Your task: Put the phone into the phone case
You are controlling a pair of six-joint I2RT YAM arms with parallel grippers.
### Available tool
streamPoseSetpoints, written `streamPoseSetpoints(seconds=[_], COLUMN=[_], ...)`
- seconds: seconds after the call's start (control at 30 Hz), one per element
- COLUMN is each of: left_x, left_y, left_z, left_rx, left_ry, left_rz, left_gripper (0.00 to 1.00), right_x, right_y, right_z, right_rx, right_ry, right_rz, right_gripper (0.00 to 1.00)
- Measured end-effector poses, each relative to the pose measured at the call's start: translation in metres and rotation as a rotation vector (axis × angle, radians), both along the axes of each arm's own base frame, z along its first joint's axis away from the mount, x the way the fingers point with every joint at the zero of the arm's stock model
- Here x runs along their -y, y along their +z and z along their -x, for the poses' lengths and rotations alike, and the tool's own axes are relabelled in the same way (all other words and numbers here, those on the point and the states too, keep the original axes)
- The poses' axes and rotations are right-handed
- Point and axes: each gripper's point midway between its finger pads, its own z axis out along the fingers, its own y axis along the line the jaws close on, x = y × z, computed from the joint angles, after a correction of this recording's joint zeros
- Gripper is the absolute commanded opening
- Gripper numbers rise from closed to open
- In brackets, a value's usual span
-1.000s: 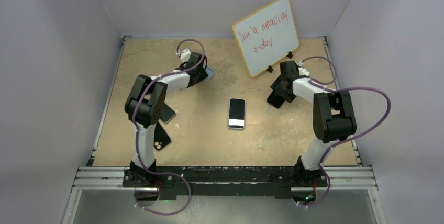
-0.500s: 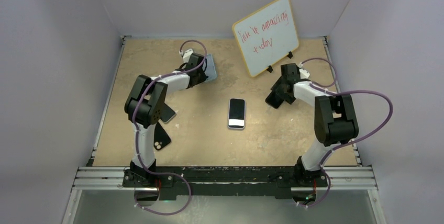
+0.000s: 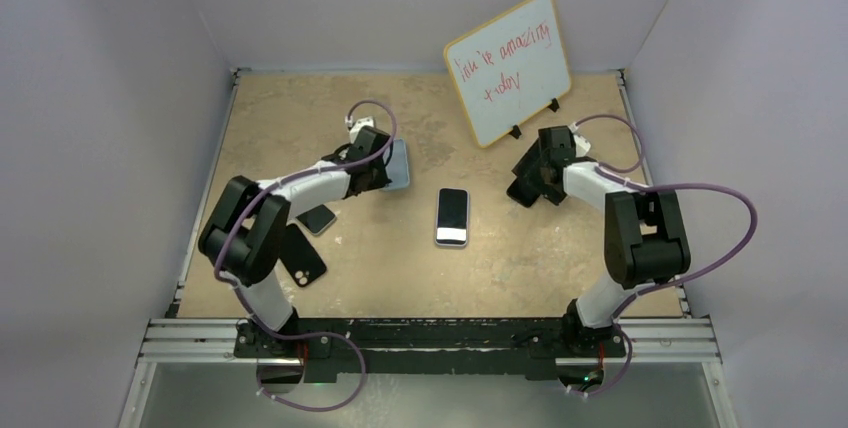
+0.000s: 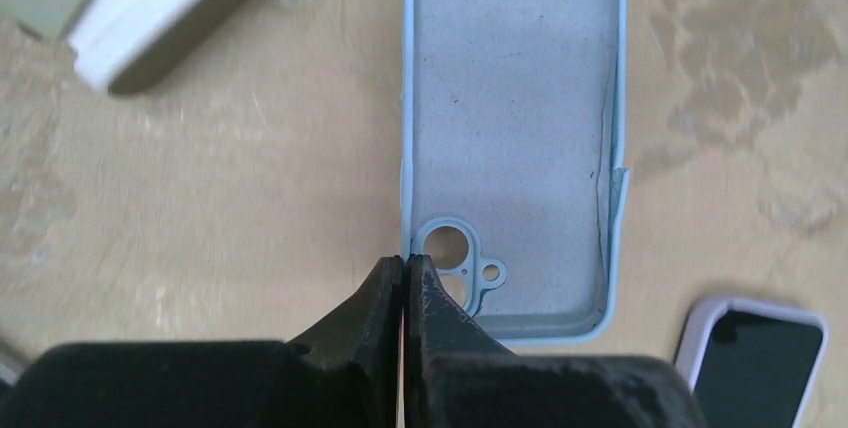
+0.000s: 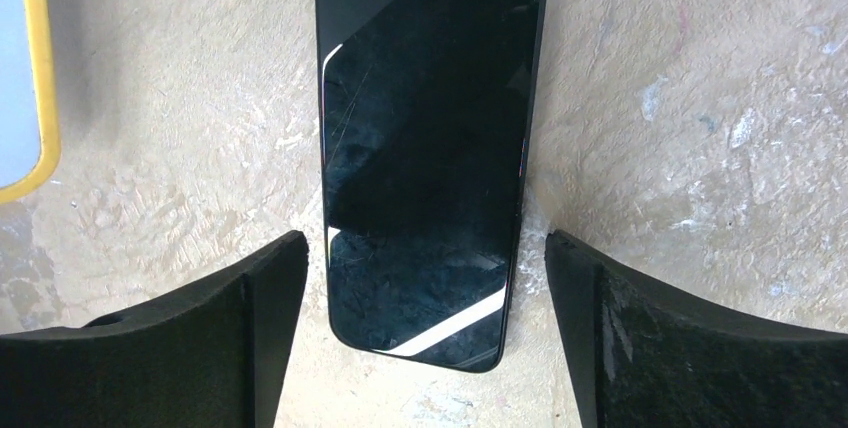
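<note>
**Phone (image 5: 425, 148) flat between spread fingers; case (image 4: 510, 98) nipped by one wall**

On the table (image 3: 560, 258), at the far right near the whiteboard (image 3: 508, 68), the phone is found lying flat, dark screen up. The case, pale blue and hollow side up, is seen left of centre, well apart from the phone. A second phone (image 3: 452, 216) is seen between them, in the middle of the table.

The right gripper (image 5: 422, 248) is held low over the phone with its fingers spread wide, one beside each long edge. No contact can be made out. The left gripper (image 4: 405, 270) is closed on the case's side wall, just beside the camera cut-out (image 4: 450, 248), and the thin wall is nipped between the two fingertips.

The phone is judged to be a stiff, fairly dense slab with a smooth glass face. It is therefore likely to be slippery, and to be harmed by a drop or by a hard squeeze on the screen. It is best taken across its two long edges near the middle, where its weight is balanced. Because it lies flush with the table, the fingers need to be brought right down to the surface. The case is judged to be light and soft. A kink is seen in the wall opposite the pinch, so bending is to be expected wherever it is held by a single wall.
</note>
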Motion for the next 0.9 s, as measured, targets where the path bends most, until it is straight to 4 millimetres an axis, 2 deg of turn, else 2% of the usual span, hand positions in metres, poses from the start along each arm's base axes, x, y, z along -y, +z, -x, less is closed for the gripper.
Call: streamPoseSetpoints(seconds=[0.2,0.37,0.57,0.77,0.9], left_x=[0.017,0.010,0.002,0.018,0.031], left_y=[0.016,0.003,-0.010,-0.015,-0.017], left_z=[0.051,0.088,0.109,0.136,0.149], left_rx=[0.021,-0.014,-0.050,-0.064,-0.076], left_ry=[-0.131,-0.174,-0.183,-0.229,-0.251], left_rz=[-0.038,-0.059,-0.073,-0.052,-0.031], left_gripper=[0.00,0.00,0.00,0.00,0.11], right_x=[0.002,0.007,0.010,0.010,0.011], right_y=[-0.001,-0.005,-0.008,-0.009,-0.009], right_z=[-0.001,-0.005,-0.007,-0.006,-0.006], right_rx=[-0.077,-0.177,-0.250,-0.257,-0.244], right_ry=[-0.027,-0.060,-0.096,-0.109,-0.110], right_rz=[0.014,0.056,0.080,0.081,0.080], right_gripper=[0.95,0.94,0.93,0.90,0.83])
